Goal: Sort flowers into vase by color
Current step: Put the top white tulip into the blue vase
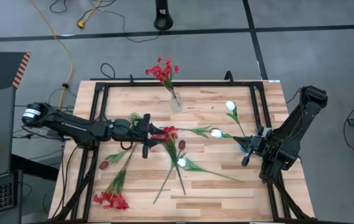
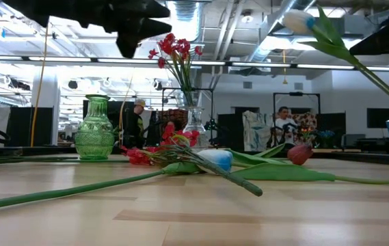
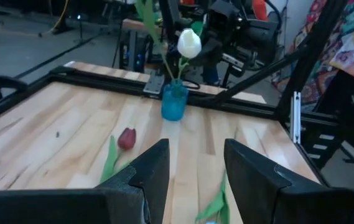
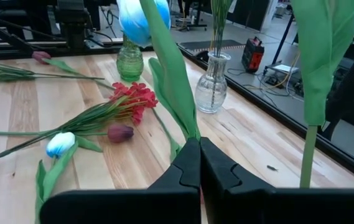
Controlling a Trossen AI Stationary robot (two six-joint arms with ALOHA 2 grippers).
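My right gripper [image 4: 200, 146] is at the table's right side, shut on a white tulip [image 1: 216, 132], beside the blue vase [image 3: 174, 102]. That vase holds another white tulip [image 3: 189, 42]. My left gripper [image 3: 195, 168] hovers open over the table's middle with nothing between its fingers. Below and beyond it a red spray [image 1: 167, 133], a maroon tulip [image 1: 181, 145] and a white tulip [image 1: 181, 163] lie flat on the wood. A second red spray [image 1: 111, 199] and a maroon bud [image 1: 104, 165] lie near the left front. A clear vase [image 1: 175, 101] holds red sprays. My right gripper pinches the white tulip's green stem [image 4: 192, 132] between its two shut fingers. The fingers come nearly level from the table's right side. The stem rises out of the fingertips, tilted toward the table's left, with the bloom [image 4: 136, 18] high and clear of the wood. The gripper hides the stem's lower end.
A green glass vase [image 2: 96, 130] stands at the back left of the middle, close beside my left arm. A black frame [image 1: 96, 93] runs around the tabletop. People sit in the room beyond the far edge. Bare wood lies along the front right.
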